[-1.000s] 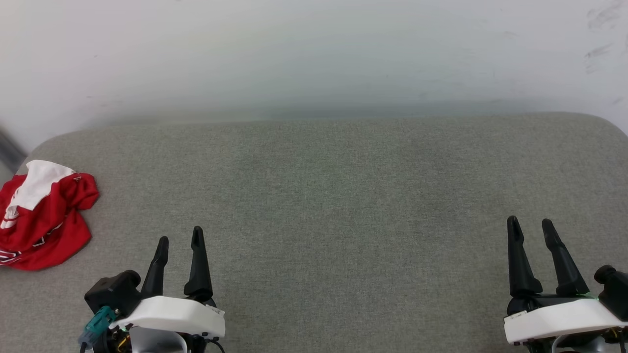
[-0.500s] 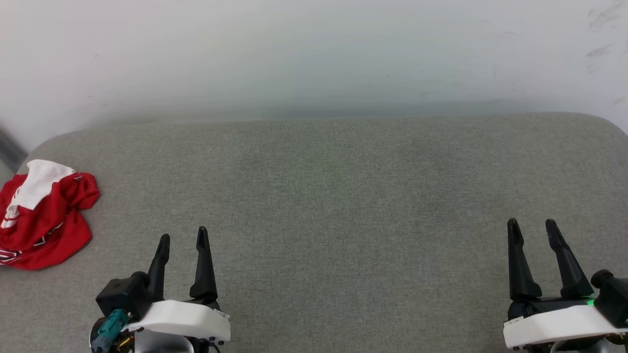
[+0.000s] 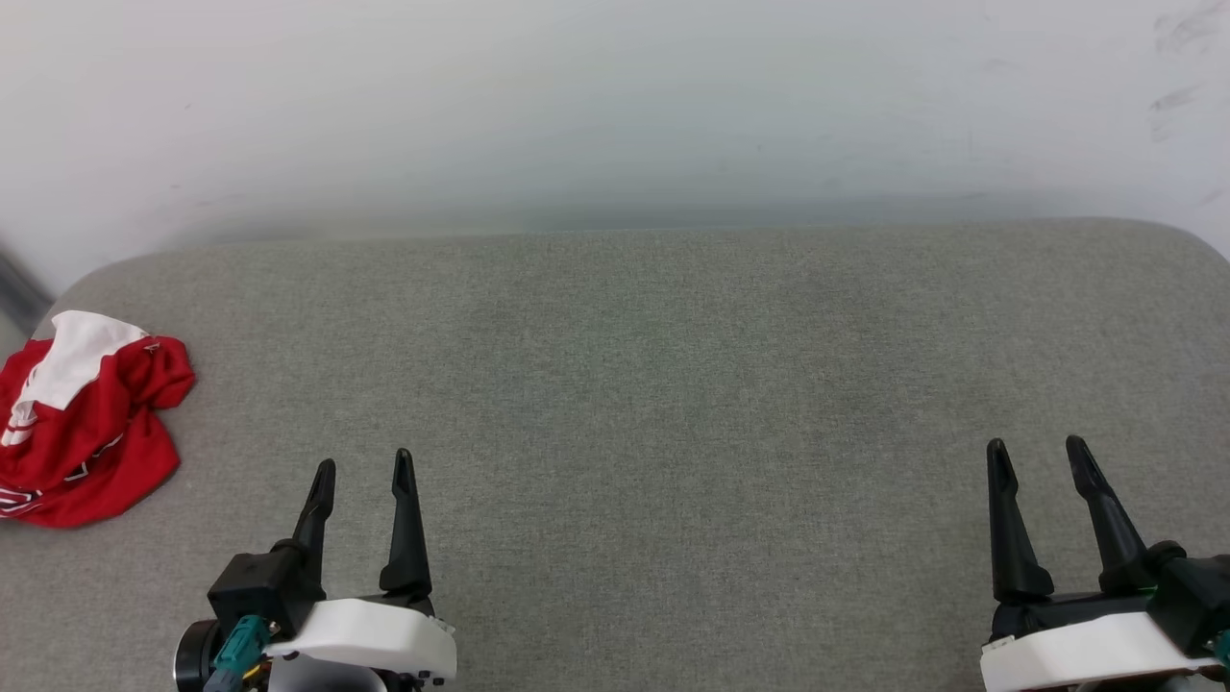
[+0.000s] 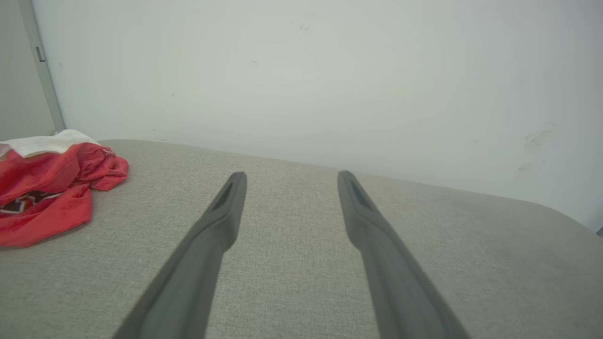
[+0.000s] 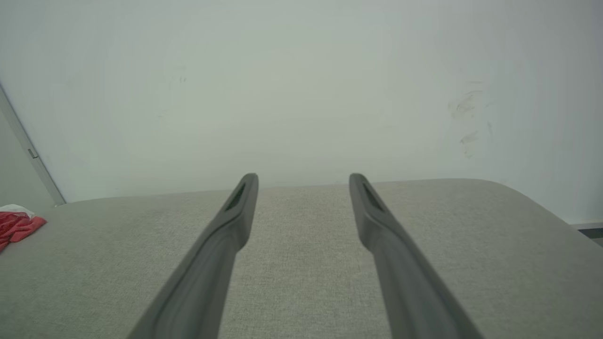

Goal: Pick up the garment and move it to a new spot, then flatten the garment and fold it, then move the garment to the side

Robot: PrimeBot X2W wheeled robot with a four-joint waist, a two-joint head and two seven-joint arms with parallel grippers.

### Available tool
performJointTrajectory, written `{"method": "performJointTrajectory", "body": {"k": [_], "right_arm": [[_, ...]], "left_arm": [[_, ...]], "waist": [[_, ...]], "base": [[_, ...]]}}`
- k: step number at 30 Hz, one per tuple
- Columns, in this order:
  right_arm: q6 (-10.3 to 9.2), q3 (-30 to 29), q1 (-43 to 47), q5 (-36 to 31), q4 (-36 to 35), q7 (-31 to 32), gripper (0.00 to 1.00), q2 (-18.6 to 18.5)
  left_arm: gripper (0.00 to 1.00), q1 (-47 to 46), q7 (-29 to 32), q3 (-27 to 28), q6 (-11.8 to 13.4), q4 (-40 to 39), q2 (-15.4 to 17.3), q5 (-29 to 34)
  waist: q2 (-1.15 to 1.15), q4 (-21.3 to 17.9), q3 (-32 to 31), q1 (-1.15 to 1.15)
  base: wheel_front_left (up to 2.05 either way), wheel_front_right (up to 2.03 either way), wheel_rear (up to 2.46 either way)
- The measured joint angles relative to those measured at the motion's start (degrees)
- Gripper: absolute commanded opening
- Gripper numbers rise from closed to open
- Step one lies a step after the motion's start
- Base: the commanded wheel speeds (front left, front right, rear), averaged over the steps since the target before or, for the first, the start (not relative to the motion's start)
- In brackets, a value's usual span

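Note:
The garment, red with a white part on top, lies crumpled at the far left edge of the grey padded surface. The left wrist view has the garment at its left; the right wrist view catches a small piece of the garment at its left edge. My left gripper stands open near the front, to the right of the garment and apart from it. Far over at the front right, my right gripper is open too. Nothing sits between either pair of fingers.
A pale wall rises right behind the padded surface, with a few scuff marks at its upper right. The surface has rounded far corners. A dark gap shows at the far left beside the wall.
Both grippers have drawn back a little toward the front edge; the left one has also shifted slightly right. The garment has not moved.

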Motion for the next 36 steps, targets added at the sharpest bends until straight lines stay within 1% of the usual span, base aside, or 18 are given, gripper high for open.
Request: {"method": "performJointTrajectory", "body": {"k": [18,36], "right_arm": [[0.0,0.3,0.8,-4.6,-0.8,-1.9,1.0,0.0],[0.01,0.5,0.9,0.1,0.4,-1.9,1.0,0.0]], "left_arm": [[1.0,0.6,-1.7,-1.0,-0.2,0.8,0.0,5.3],[1.0,0.7,-1.8,-1.0,-0.5,1.7,0.0,4.1]], "waist": [[0.0,0.0,0.1,0.0],[0.0,0.1,-0.1,0.0]], "base": [[0.0,0.0,0.0],[0.0,0.0,0.0]]}}
